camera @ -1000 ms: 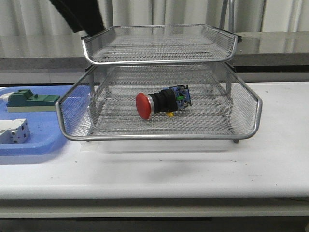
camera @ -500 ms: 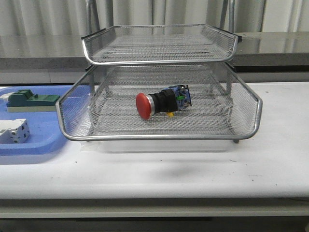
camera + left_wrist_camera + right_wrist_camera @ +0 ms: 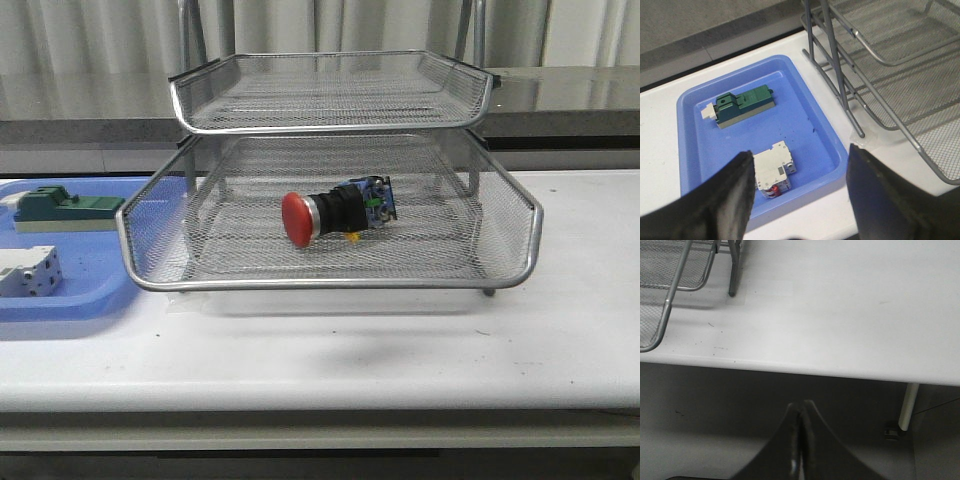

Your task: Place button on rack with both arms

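Plainly, the job looks all but finished. Broadest of everything is the white table (image 3: 560, 330), which carries the rest. On it stands the rack (image 3: 330, 285), a silver wire-mesh letter organiser on a metal frame; two of its stacked trays show clearly from the front, and what lies beneath the lower one is hard to make out. Beside the rack, on the robot's left, sits the flat blue tray (image 3: 820, 145), which holds a green block (image 3: 742, 105) and a white terminal block (image 3: 772, 170), set apart from each other and untouched.

Smallest is the button (image 3: 338, 213). It lies on its side on the mesh floor of the rack's lower visible tray, roughly in the middle, its red cap pointing toward the camera and to the left, its blue-green contact block toward the back. Nothing grips or touches it.

Neither arm appears in the front view. The left gripper (image 3: 800, 195) hovers above the blue tray with its fingers (image 3: 725, 200) partly open and nothing between them. The right gripper (image 3: 800, 440) hangs off the table's front edge, well clear of the rack, its fingers pressed together and empty.

Judging by this, the placing is done: the button rests in the rack and both grippers are away from it. Little seems left but parking the arms.
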Controlling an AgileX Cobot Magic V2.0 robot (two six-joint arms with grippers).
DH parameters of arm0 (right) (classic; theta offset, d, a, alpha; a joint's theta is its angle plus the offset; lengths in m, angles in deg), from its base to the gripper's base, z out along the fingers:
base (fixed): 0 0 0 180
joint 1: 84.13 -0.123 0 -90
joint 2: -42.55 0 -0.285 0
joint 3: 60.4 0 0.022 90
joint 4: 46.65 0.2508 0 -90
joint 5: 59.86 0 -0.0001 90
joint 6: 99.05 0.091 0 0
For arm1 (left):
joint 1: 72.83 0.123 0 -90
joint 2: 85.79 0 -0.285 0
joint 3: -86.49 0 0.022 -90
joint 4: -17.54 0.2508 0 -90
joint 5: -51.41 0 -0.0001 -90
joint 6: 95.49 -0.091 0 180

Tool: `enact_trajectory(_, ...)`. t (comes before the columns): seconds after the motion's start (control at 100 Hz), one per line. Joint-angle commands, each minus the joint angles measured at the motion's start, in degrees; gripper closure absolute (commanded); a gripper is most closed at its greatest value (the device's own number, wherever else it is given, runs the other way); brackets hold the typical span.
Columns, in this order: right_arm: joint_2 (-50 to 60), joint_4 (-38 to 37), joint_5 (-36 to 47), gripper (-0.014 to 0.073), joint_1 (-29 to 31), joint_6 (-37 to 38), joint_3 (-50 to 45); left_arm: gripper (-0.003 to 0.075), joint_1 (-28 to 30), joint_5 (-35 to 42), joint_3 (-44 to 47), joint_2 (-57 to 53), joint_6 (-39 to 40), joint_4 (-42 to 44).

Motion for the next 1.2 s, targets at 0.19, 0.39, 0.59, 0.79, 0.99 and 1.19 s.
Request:
enact_trajectory(0.19, -0.15, 0.00, 3.03, 0.0662, -0.04, -0.05, 1.87, 0.0321, 0.32, 14.10, 13.63, -16.36, 0.50, -9.36)
enact_trajectory(0.39, -0.15, 0.00, 3.03, 0.0662, -0.04, -0.05, 1.87, 0.0321, 0.32, 20.79, 20.27, -26.22, 0.50, -13.84)
enact_trajectory(0.59, -0.15, 0.00, 3.03, 0.0662, -0.04, -0.05, 1.87, 0.0321, 0.32, 23.11, 22.24, -30.45, 0.50, -15.42)
enact_trajectory(0.79, -0.15, 0.00, 3.03, 0.0662, -0.04, -0.05, 1.87, 0.0321, 0.32, 22.60, 22.24, -30.34, 0.50, -15.42)
enact_trajectory(0.99, -0.15, 0.00, 3.03, 0.0662, -0.04, -0.05, 1.87, 0.0365, 0.32, 22.46, 22.24, -30.34, 0.50, -15.42)
enact_trajectory(1.19, -0.15, 0.00, 3.03, 0.0662, -0.04, -0.05, 1.87, 0.0592, 0.32, 22.46, 22.24, -30.34, 0.50, -15.42)
